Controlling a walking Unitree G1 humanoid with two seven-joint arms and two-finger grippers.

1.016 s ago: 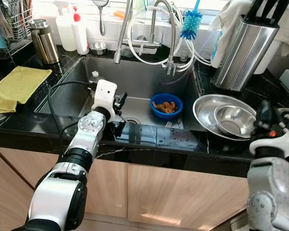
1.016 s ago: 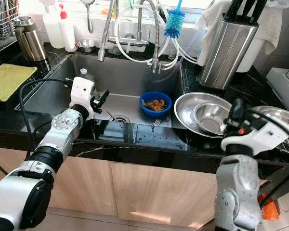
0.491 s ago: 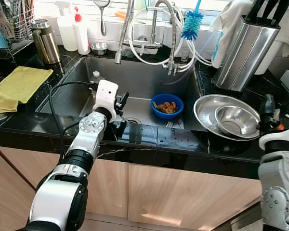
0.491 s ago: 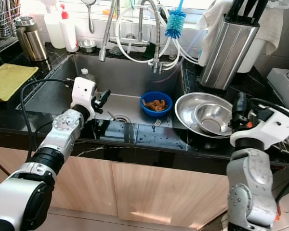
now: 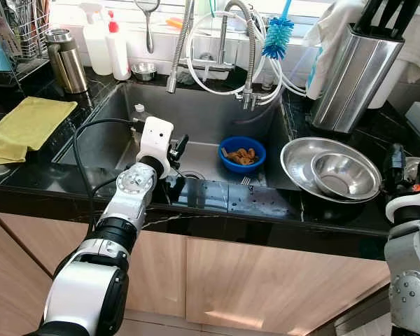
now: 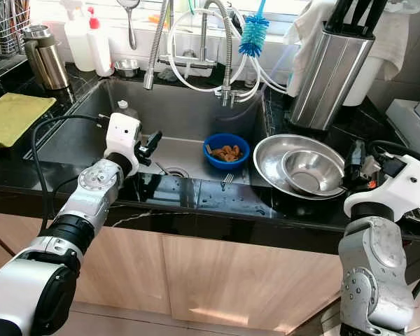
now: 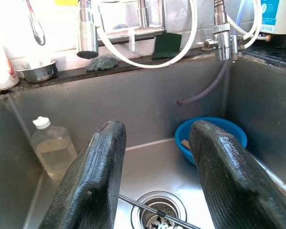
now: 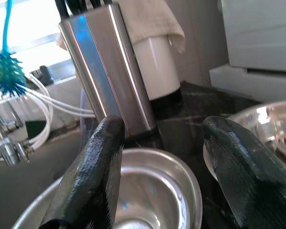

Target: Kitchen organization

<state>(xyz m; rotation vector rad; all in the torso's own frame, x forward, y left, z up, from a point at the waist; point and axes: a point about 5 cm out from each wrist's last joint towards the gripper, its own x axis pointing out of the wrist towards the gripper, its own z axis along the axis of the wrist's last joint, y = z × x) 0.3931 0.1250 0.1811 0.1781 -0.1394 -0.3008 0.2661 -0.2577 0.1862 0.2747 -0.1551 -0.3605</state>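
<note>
My left gripper (image 5: 176,147) hangs open over the near left part of the steel sink (image 5: 119,115), nothing between its fingers (image 7: 93,186). Beyond it, a blue bowl (image 5: 242,154) holding brown food scraps sits on the sink floor, also seen past the fingers as the blue bowl (image 7: 212,138). A thin utensil (image 7: 152,210) lies across the drain. On the counter to the right, a small steel bowl (image 5: 346,175) rests inside a large steel bowl (image 5: 299,162). My right gripper (image 5: 395,162) is open just right of them, fingers (image 8: 93,176) aimed level toward the back of the counter.
A plastic bottle (image 5: 138,112) stands in the sink's far left corner. A steel knife block (image 5: 353,70) is behind the bowls, another steel dish (image 8: 271,119) to their right. A yellow cloth (image 5: 24,126), thermos (image 5: 66,59) and soap bottles (image 5: 106,45) occupy the left counter. Faucet hoses (image 5: 224,49) overhang the sink.
My right arm has moved slightly to the right, its gripper still at the right rim of the nested bowls. The left gripper has barely moved.
</note>
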